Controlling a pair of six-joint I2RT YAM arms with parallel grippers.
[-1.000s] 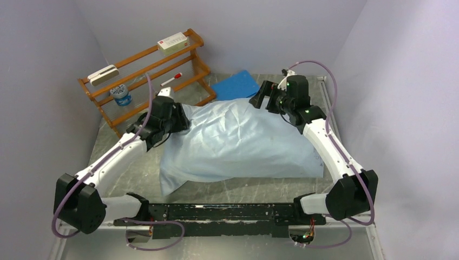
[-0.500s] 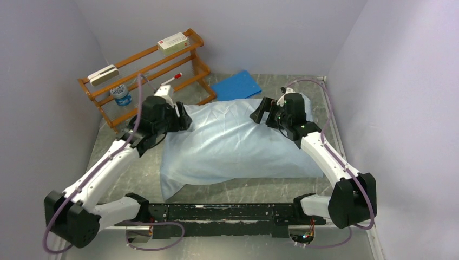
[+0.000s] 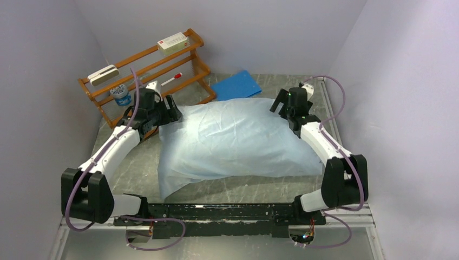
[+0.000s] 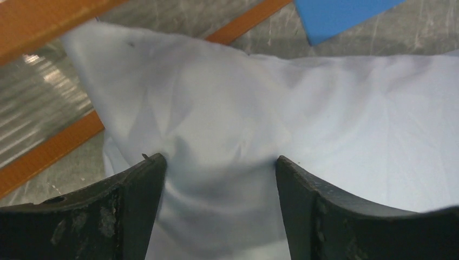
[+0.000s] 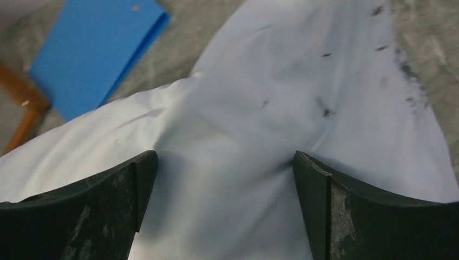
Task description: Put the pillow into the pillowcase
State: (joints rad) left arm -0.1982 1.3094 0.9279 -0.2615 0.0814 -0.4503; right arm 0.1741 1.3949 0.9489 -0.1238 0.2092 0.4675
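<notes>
Marbled table (image 3: 142, 174) holds one pillowcase (image 3: 238, 141), one wooden rack (image 3: 146, 70).

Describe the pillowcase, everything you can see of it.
The pillowcase is pale light-blue thin fabric, wrinkled, bulging as if stuffed, lying across the middle of the table, long side left to right. Its near-left corner trails out flat and floppy. The far edge lies close to the blue sheet, the far-left corner by the wooden rack. The left gripper and right gripper each straddle a far corner, jaws open. Dark smudges mark the far-right corner.
</notes>
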